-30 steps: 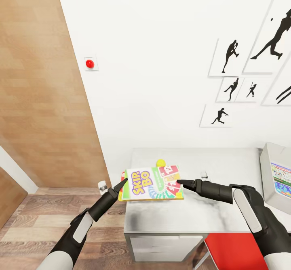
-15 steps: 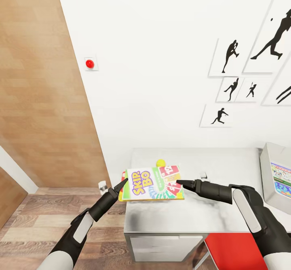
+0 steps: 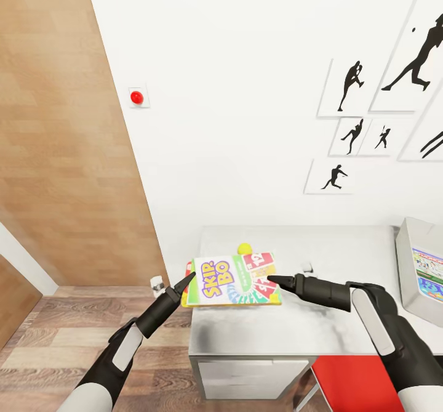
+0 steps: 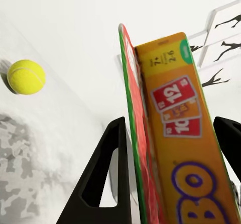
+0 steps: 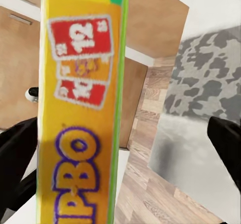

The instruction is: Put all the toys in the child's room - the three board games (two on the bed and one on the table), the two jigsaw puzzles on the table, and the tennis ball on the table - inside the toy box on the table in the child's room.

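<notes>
Change since a second ago: right claw point(image 3: 269, 278) crept slightly toward the board game point(image 3: 232, 279); box itself barely shifted.

Meaning for the task: likely a two-sided lift in preparation, transfer to the toy box point(image 3: 419, 270) not yet begun.

Left claw point(image 3: 188, 278): spread, straddling the box's left edge.

Right claw: tip at the box's right edge; spread wide per wrist view.

Tennis ball point(image 3: 245, 248): on the surface point(image 3: 295, 332), just behind the box.
</notes>
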You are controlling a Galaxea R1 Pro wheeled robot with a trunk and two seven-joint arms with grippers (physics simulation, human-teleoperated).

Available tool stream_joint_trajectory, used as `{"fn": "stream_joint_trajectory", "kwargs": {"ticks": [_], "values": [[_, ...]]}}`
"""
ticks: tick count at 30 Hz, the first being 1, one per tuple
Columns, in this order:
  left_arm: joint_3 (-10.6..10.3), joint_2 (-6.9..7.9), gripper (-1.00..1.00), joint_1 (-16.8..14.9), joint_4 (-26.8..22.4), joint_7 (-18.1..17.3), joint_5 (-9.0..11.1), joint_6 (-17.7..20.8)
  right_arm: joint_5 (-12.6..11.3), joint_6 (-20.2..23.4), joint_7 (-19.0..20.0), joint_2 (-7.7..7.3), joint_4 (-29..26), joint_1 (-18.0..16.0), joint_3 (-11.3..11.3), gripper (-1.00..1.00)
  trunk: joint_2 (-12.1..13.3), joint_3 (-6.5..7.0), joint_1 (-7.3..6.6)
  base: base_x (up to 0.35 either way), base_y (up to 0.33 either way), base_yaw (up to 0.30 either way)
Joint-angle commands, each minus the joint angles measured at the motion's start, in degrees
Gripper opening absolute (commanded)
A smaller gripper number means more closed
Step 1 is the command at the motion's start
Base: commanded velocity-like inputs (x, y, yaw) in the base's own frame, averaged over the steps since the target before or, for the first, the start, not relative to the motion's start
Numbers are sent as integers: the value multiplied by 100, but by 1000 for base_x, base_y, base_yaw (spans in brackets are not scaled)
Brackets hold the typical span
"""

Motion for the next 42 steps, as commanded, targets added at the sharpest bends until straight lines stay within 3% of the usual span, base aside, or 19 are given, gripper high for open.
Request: {"fn": "stream_joint_trajectory", "kwargs": {"ticks": [1, 36, 37, 42], "values": [[24, -6, -100, -5, 0, -20, 3, 60, 30, 20, 37, 7, 0, -5, -6, -100, -12, -11, 3, 0, 0, 0], [23, -4, -100, -5, 0, -26, 3, 67, 31, 20, 45, 43, 0, -5, -13, -100, -12, -11, 3, 0, 0, 0], [23, -3, 100, -5, 0, -28, 3, 66, 31, 20, 45, 43, 0, -5, -13, -100, -12, -11, 3, 0, 0, 0], [22, -2, 100, -5, 0, -48, -2, 68, 31, 20, 45, 43, 0, -5, -13, -100, -12, -11, 3, 0, 0, 0]]}}
